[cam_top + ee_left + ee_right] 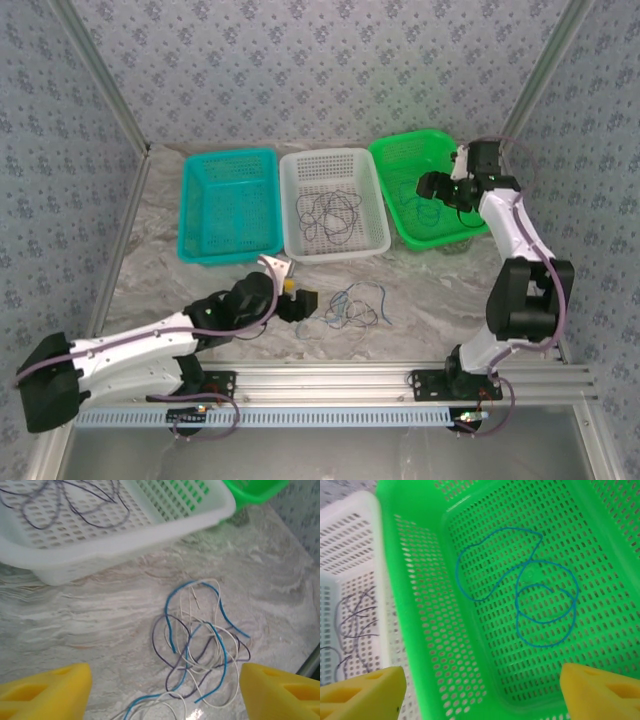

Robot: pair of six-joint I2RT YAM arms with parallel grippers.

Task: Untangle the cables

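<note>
landmark: white basket (335,254).

cables, three lots:
- tangle (352,305) of blue, white and dark strands on the table, near the white basket's front rim and apart from it. it is a loose heap, a little longer along that rim than across. its loops cross each other, and loose blue ends point several ways.
- dark cables (330,212) inside the white basket, mid floor, in open curls with no single heading.
- blue cable (535,600) in the green basket (405,140), just beside the white basket's right side. it lies flat in overlapping loops, and the row of loops runs away from the white basket.

teal basket (228,153): just beside the white basket's left side.

left gripper (303,300): in front of the white basket, beside the tangle, jaws wide apart, nothing held.

right gripper (432,190): over the green basket, right of the white basket, jaws wide apart, nothing held, with the blue cable loose below it.
</note>
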